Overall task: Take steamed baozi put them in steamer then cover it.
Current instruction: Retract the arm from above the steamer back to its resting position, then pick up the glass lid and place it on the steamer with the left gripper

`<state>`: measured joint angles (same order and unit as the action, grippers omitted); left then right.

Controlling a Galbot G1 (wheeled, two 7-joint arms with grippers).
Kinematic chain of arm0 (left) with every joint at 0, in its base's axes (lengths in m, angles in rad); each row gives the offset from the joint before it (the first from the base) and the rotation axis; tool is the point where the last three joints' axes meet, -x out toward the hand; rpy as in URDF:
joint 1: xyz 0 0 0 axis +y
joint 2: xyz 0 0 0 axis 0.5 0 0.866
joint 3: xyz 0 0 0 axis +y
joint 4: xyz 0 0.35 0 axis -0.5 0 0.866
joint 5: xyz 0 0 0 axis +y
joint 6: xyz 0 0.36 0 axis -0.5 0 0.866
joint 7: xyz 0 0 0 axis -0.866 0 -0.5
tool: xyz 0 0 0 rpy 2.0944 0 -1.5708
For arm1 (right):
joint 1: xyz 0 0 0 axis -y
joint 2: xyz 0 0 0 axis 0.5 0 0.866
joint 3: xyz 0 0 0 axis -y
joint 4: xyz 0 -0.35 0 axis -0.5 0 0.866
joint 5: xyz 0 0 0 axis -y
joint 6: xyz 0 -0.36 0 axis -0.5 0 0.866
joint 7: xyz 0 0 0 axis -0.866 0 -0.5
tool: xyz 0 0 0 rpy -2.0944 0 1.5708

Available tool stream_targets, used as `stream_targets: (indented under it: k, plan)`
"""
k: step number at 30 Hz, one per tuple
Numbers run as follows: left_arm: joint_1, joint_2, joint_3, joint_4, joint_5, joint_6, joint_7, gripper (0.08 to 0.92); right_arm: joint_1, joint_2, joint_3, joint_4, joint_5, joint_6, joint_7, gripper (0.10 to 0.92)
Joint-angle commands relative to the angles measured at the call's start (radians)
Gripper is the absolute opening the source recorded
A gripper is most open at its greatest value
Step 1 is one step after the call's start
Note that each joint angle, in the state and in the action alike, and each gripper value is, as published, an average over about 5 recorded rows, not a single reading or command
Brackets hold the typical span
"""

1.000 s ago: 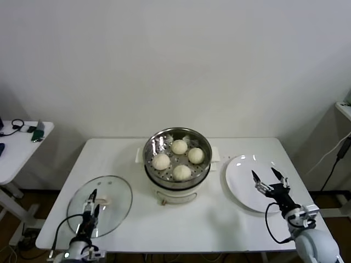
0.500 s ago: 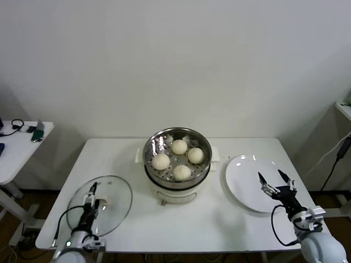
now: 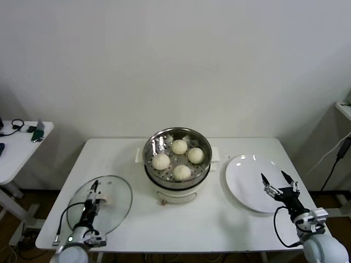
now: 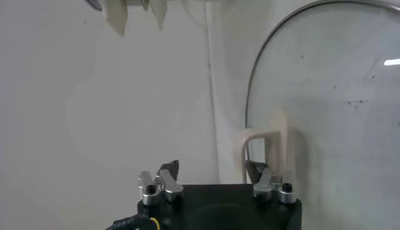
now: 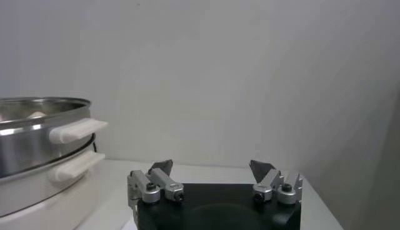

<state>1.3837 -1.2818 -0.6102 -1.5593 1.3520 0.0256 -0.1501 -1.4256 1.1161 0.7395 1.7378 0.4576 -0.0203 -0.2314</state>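
Several cream-white baozi [image 3: 179,146] lie in the shiny steamer [image 3: 176,159] on its white pot base, mid-table. The steamer's rim and handles [image 5: 37,125] show in the right wrist view. The glass cover [image 3: 115,211] lies flat on the table at front left. My left gripper [image 3: 94,193] hangs over it, open, with one fingertip right at the pale handle [image 4: 265,147] and nothing gripped [image 4: 212,170]. Over the near edge of the white plate, my right gripper [image 3: 279,182] stands open and empty [image 5: 212,169].
A bare white plate [image 3: 244,175] sits right of the steamer. A small side table [image 3: 16,148] with cables stands off to the left. The wall rises close behind the table.
My left gripper has crept a little farther over the cover toward its handle, and its jaws have narrowed slightly. My right gripper has drifted a little right and back toward me.
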Motion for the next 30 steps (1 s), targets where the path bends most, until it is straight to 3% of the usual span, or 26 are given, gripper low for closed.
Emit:
stream_targets:
  k: [1, 11, 18, 23, 30]
  plan:
    - [-0.012, 0.002, 0.001, 0.019, -0.017, -0.007, -0.003, 0.663, 0.001, 0.007, 0.006, -0.005, -0.012, 0.004, -0.004, 0.823]
    - [-0.005, 0.001, 0.003, 0.008, -0.038, -0.009, -0.004, 0.377, 0.016, 0.018, -0.007, -0.017, -0.033, 0.012, -0.006, 0.823]
    - [0.023, 0.022, 0.006, -0.069, -0.069, 0.022, -0.008, 0.179, 0.027, 0.013, -0.013, -0.028, -0.038, 0.015, -0.004, 0.823]
    - [0.080, 0.057, 0.008, -0.202, -0.094, 0.097, -0.010, 0.147, 0.040, 0.002, -0.020, -0.037, -0.037, 0.016, -0.003, 0.823]
    - [0.154, 0.129, 0.031, -0.452, -0.121, 0.333, -0.003, 0.147, 0.073, -0.003, -0.037, -0.059, -0.044, 0.019, -0.001, 0.823]
